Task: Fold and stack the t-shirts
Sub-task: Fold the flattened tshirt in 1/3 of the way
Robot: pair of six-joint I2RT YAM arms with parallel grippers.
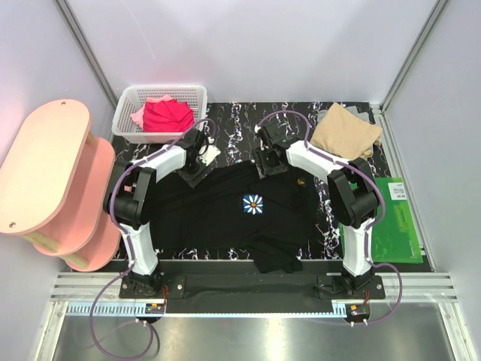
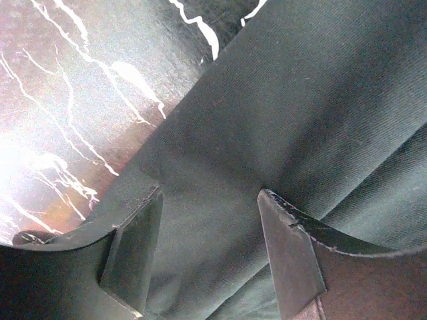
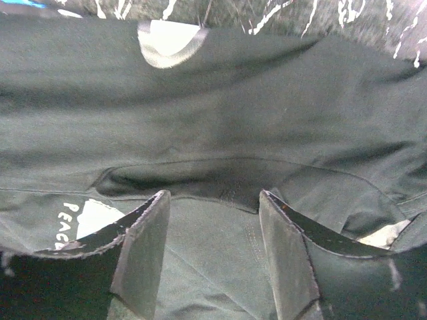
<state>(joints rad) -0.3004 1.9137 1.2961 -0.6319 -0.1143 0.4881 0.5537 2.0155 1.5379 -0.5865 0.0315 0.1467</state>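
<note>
**Under way: stack begun, black tee still unfolded**

Spread face up across the marbled table (image 1: 240, 120), daisy print (image 1: 253, 204) showing, near hem rumpled at the front edge: the black t-shirt (image 1: 225, 218), unfolded. At the far right, the tan t-shirt (image 1: 346, 129) folded into a flat bundle on top of a grey one. Bundled in the white mesh basket (image 1: 120, 124), the red t-shirt (image 1: 167, 115) and pink t-shirt (image 1: 138, 116) — both left to do.

At the black tee's far edge, the left gripper (image 2: 210, 195): jaws partly apart, cloth just beneath, nothing clamped. Just above the collar (image 3: 220, 175), the right gripper (image 3: 213, 195) — likewise parted, empty.
</note>
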